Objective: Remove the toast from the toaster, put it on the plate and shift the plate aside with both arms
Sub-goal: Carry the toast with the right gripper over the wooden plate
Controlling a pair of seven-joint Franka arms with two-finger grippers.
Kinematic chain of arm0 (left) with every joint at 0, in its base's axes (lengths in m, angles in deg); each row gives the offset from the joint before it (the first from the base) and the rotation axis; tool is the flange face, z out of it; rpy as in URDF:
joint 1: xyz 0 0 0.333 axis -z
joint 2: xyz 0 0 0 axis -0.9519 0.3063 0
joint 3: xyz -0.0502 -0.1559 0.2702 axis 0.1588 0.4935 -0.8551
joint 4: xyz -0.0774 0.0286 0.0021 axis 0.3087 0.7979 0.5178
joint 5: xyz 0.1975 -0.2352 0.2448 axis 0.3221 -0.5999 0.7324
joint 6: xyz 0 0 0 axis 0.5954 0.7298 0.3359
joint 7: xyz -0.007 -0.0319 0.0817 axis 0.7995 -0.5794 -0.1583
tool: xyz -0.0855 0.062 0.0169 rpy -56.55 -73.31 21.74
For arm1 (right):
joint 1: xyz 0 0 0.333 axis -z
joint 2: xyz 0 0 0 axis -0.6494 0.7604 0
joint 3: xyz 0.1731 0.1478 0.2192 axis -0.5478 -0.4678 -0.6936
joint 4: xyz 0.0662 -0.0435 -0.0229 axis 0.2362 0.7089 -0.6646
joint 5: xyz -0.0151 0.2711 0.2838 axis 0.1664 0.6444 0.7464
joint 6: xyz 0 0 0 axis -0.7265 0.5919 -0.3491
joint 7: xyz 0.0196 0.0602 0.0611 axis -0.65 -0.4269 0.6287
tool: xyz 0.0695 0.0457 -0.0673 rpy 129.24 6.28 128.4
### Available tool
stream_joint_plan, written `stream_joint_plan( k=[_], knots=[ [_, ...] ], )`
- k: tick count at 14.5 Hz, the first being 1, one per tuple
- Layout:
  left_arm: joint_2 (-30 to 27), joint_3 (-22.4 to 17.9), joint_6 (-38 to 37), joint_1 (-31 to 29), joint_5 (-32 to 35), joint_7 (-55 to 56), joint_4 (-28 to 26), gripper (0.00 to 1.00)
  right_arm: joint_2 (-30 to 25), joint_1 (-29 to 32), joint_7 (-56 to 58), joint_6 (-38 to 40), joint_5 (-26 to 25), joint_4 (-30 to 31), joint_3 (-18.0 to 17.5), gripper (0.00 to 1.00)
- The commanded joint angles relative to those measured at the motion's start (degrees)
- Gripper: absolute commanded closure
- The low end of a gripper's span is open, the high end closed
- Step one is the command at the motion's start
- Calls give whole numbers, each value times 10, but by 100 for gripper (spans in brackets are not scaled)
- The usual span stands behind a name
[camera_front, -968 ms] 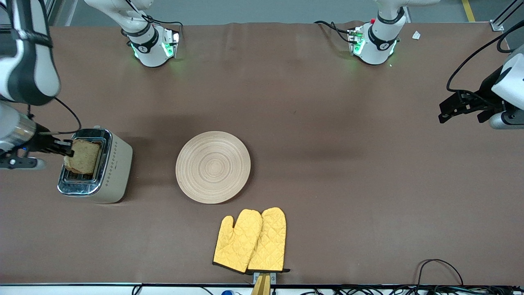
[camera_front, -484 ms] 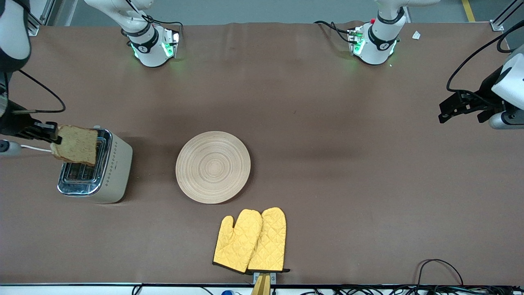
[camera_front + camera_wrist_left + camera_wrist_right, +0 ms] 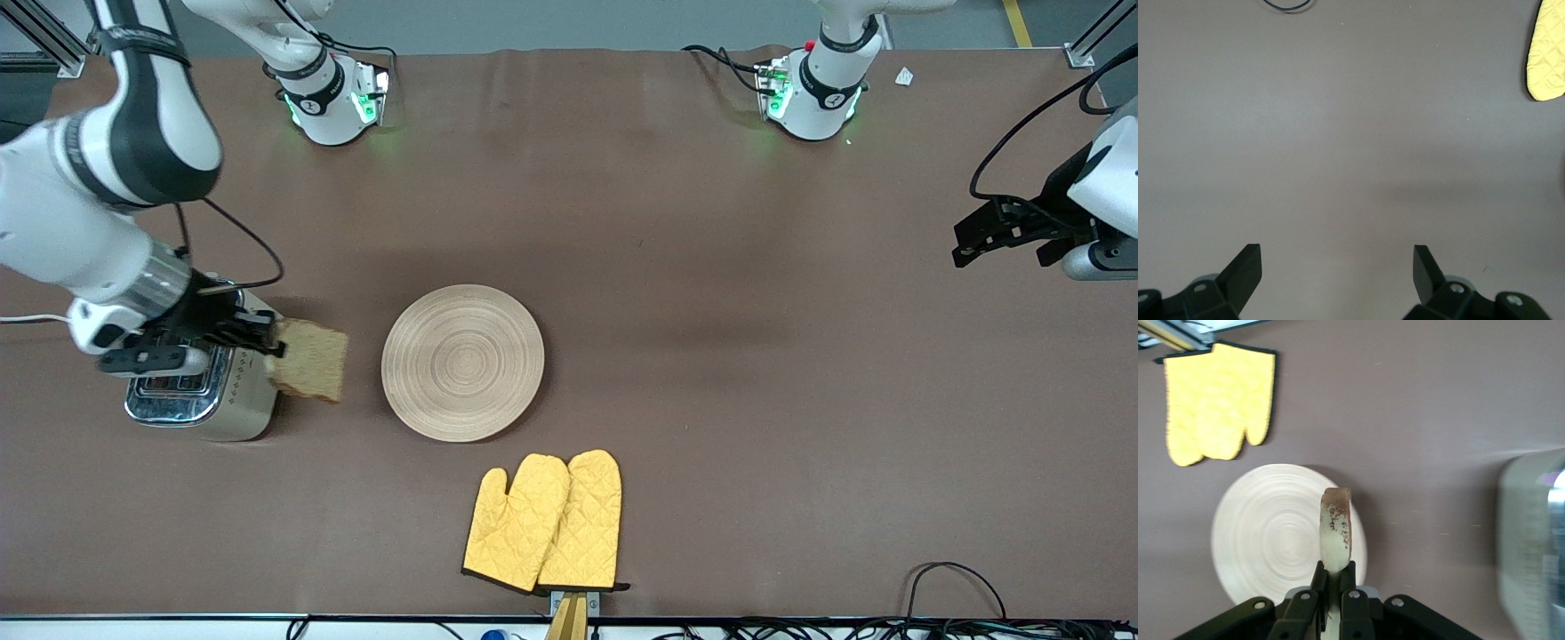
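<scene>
Toast (image 3: pixel 311 360) hangs in the air, clamped by its edge in the right gripper (image 3: pixel 267 342), over the bare table (image 3: pixel 711 400) just beside the toaster (image 3: pixel 209 391) and between toaster and plate (image 3: pixel 462 362). Front view: the right arm comes down from its base at the top and crosses over the toaster, which stands at the right arm's end of the table. The plate lies flat near mid-table, bare. A pair of yellow oven mitts (image 3: pixel 544 522) lies nearer to the front camera than the plate, close to the table edge. The left gripper (image 3: pixel 996 233) waits over the left arm's end of the table, well apart from everything, holding nothing.

Left wrist view: the left gripper (image 3: pixel 1337 270) shows its two black fingers (image 3: pixel 1245 270) spread wide, only brown table surface between them. A tip of yellow mitt (image 3: pixel 1546 57) shows at the frame edge, and a loop of dark cable (image 3: pixel 1288 5) at another.

Right wrist view: the right gripper (image 3: pixel 1335 587) is pinched tight on the slice (image 3: pixel 1336 530), seen edge-on and upright, crust outermost. Below it lie the plate (image 3: pixel 1265 533) and the mitts (image 3: pixel 1218 400); the toaster's pale body (image 3: pixel 1535 540) sits blurred at one side.
</scene>
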Motion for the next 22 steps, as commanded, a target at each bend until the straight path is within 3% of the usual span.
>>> stream_joint_plan(
  k=[1,2,4,7,13,17,22],
  knots=[
    [1,0,-2,1,3,3,8,0,-10,-11,-59,-83,35,68,-50,100],
    [1,0,-2,1,3,3,8,0,-3,-15,-65,-112,45,86,-68,100],
    [1,0,-2,1,3,3,8,0,7,-26,-60,-162,139,126,-86,100],
    [1,0,-2,0,3,3,8,0,22,-37,-17,-232,217,155,-112,100],
    [1,0,-2,1,3,2,7,0,32,-32,14,-231,222,155,-111,100],
    [5,1,-3,1,2,2,7,0,33,-23,111,-206,223,166,-73,100],
    [5,1,-4,1,2,2,5,0,36,-21,116,-211,224,174,-70,100]
  ],
)
